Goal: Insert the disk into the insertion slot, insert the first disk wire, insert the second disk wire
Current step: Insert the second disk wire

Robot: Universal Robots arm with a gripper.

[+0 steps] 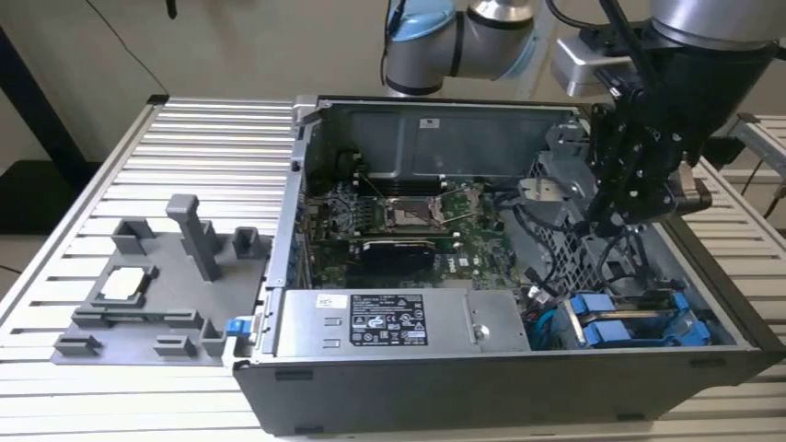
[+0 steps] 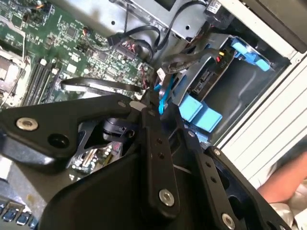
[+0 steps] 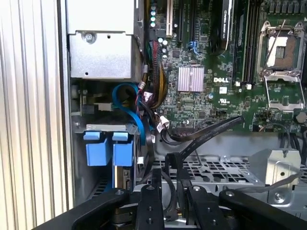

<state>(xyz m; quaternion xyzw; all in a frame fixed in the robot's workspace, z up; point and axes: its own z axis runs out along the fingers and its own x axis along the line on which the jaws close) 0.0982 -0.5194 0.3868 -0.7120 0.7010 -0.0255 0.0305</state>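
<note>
The disk [image 1: 627,322] already sits in the insertion slot [image 1: 687,343], near right corner. The gripper [image 3: 169,203], fingers nearly closed, reaches for a black wire [image 3: 201,139]; plugging needs careful alignment.

A ribbed aluminium tabletop [image 1: 209,147] stands before a plain beige wall [image 1: 246,46], with pale floor [image 1: 18,253] beside it under soft, even light.

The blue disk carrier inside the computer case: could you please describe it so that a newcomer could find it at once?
Start at the open computer case on the ribbed table. In the exterior view, go to its near corner on the exterior view's right, beside the grey power-supply box with the black-and-white label. There sit the bright blue plastic tabs of the disk carrier, the one vivid blue block among grey metal and black cables.
</note>
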